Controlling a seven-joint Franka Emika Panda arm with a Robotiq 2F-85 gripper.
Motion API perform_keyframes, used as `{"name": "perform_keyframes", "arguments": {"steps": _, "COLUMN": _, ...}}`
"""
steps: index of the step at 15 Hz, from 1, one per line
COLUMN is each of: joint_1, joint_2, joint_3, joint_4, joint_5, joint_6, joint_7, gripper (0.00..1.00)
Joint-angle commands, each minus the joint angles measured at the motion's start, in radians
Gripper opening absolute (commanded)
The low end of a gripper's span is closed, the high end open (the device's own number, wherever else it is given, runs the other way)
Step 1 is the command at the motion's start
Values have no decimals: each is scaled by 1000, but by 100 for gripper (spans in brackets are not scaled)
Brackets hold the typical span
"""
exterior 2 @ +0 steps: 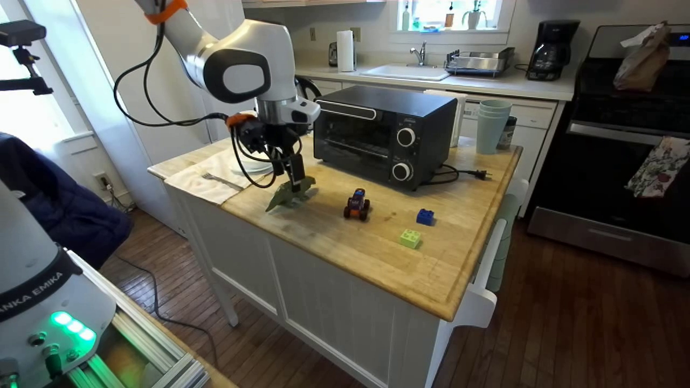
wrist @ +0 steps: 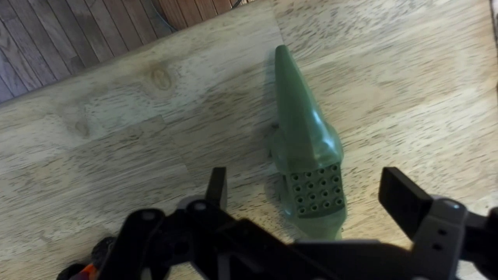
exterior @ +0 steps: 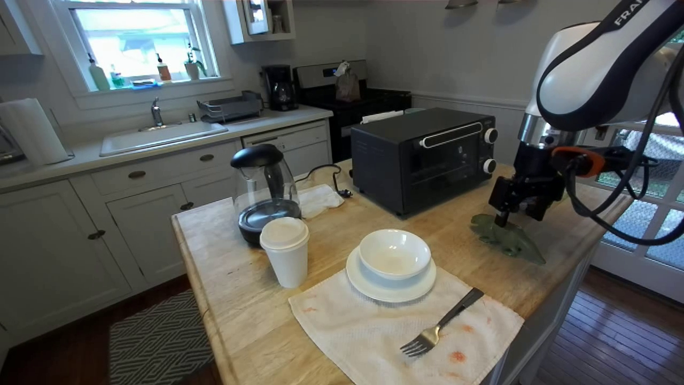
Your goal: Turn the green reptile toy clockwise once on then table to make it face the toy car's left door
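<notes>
The green reptile toy [wrist: 307, 144] lies flat on the wooden table [wrist: 163, 151]. Its tapered end points toward the table edge in the wrist view; its other end is hidden under the gripper body. The toy also shows in both exterior views [exterior: 513, 240] [exterior 2: 280, 196]. My gripper [wrist: 303, 173] is open, with one finger on each side of the toy's studded back and gaps between. It stands low over the toy in both exterior views [exterior: 518, 216] [exterior 2: 294, 186]. The toy car [exterior 2: 357, 206] stands apart from the toy; only a corner of it [wrist: 89, 269] shows in the wrist view.
A black toaster oven [exterior 2: 350, 132] stands behind the toy. A blue block [exterior 2: 425, 216] and a yellow-green block [exterior 2: 410, 238] lie beyond the car. A bowl [exterior: 395, 251], plate, fork [exterior: 441, 323], cloth, white cup [exterior: 286, 254] and glass kettle [exterior: 267, 198] share the table.
</notes>
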Motion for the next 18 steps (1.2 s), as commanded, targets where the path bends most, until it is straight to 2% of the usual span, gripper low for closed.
{"name": "perform_keyframes", "arguments": {"steps": 1, "joint_1": -4, "joint_2": 56, "joint_3": 34, "joint_4": 32, "joint_5": 82, "joint_6": 43, "joint_7": -84, "gripper": 100}}
{"name": "perform_keyframes", "arguments": {"steps": 5, "joint_1": -11, "joint_2": 92, "joint_3": 53, "joint_4": 55, "joint_5": 102, "joint_6": 60, "joint_7": -122, "gripper": 100}}
{"name": "perform_keyframes", "arguments": {"steps": 6, "joint_1": -13, "joint_2": 99, "joint_3": 54, "joint_4": 61, "joint_5": 105, "joint_6": 61, "joint_7": -119, "gripper": 75}}
{"name": "perform_keyframes", "arguments": {"steps": 8, "joint_1": -17, "joint_2": 109, "joint_3": 57, "joint_4": 73, "joint_5": 120, "joint_6": 48, "joint_7": -107, "gripper": 66}}
{"name": "perform_keyframes", "arguments": {"steps": 9, "joint_1": -19, "joint_2": 111, "joint_3": 58, "joint_4": 77, "joint_5": 134, "joint_6": 41, "joint_7": -96, "gripper": 57}}
{"name": "perform_keyframes", "arguments": {"steps": 14, "joint_1": -24, "joint_2": 106, "joint_3": 56, "joint_4": 83, "joint_5": 233, "joint_6": 45, "joint_7": -34, "gripper": 23}}
{"name": "perform_keyframes", "arguments": {"steps": 18, "joint_1": -10, "joint_2": 94, "joint_3": 34, "joint_4": 77, "joint_5": 255, "joint_6": 66, "joint_7": 99, "gripper": 17}}
